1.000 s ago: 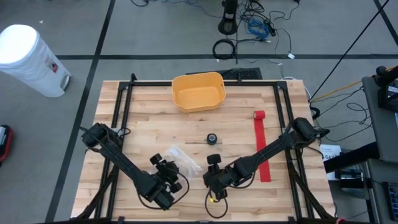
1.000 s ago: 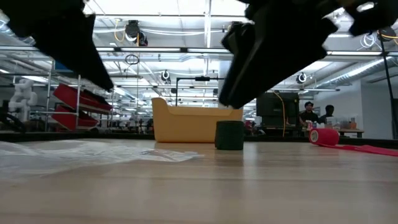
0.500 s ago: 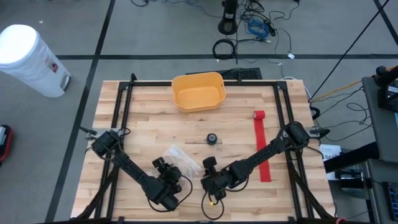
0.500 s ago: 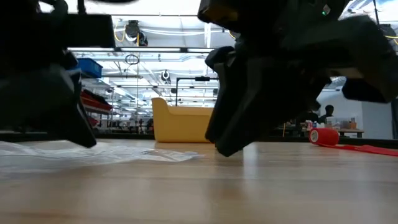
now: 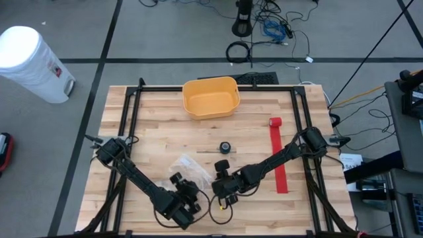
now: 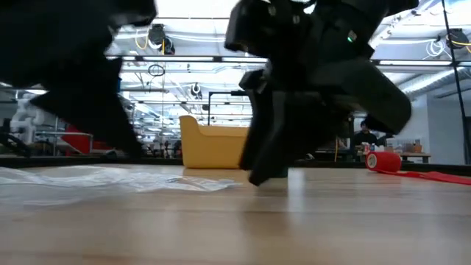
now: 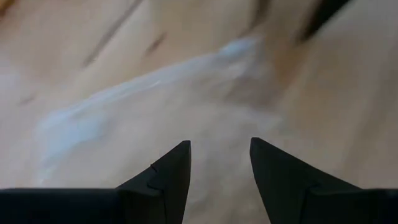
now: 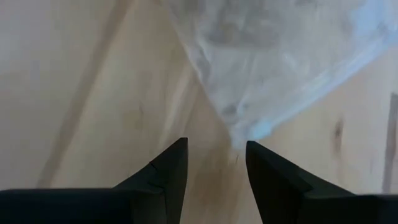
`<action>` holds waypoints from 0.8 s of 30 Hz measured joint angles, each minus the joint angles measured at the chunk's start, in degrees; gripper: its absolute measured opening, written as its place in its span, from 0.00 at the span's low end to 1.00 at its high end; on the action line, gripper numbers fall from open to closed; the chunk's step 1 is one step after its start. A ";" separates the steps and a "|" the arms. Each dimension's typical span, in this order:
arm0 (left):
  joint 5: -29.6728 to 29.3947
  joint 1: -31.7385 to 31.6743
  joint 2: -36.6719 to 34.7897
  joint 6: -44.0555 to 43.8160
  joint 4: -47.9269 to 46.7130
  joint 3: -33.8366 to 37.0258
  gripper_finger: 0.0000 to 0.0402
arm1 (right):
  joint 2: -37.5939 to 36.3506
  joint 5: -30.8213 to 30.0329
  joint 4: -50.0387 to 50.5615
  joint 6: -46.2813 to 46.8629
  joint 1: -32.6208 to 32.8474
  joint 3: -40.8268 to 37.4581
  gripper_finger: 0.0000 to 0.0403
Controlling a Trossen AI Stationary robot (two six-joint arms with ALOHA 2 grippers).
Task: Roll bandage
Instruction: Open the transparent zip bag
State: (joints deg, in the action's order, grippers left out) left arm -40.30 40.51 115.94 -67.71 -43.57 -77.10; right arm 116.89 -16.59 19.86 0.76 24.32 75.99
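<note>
Bandage: red strip lay unrolled flat on the worktop, right side, untouched.
Left tool: released, empty, over the plastic wrapper.
Right tool: released, empty, at the wrapper's edge, probably to clear it first.

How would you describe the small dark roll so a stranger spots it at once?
Start at the yellow bin at the table's far edge. Come straight toward the arms to mid-table: the roll stands alone there. It is small, round and dark, unlike the long red bandage to its right.
</note>
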 joint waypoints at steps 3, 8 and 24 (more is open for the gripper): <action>-1.85 -0.26 0.21 6.02 9.73 0.00 0.43 | -0.70 0.23 4.72 1.21 0.45 0.00 0.37; -3.40 -1.50 0.87 10.06 15.21 -0.02 0.43 | -3.99 0.29 16.99 8.15 1.76 0.00 0.37; -2.30 -3.51 0.90 14.12 17.79 0.00 0.58 | -17.10 -3.56 29.54 19.75 6.92 0.00 0.37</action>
State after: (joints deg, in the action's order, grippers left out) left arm -42.61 37.01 116.84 -53.59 -25.78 -77.10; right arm 99.80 -20.15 49.40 20.51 31.23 75.99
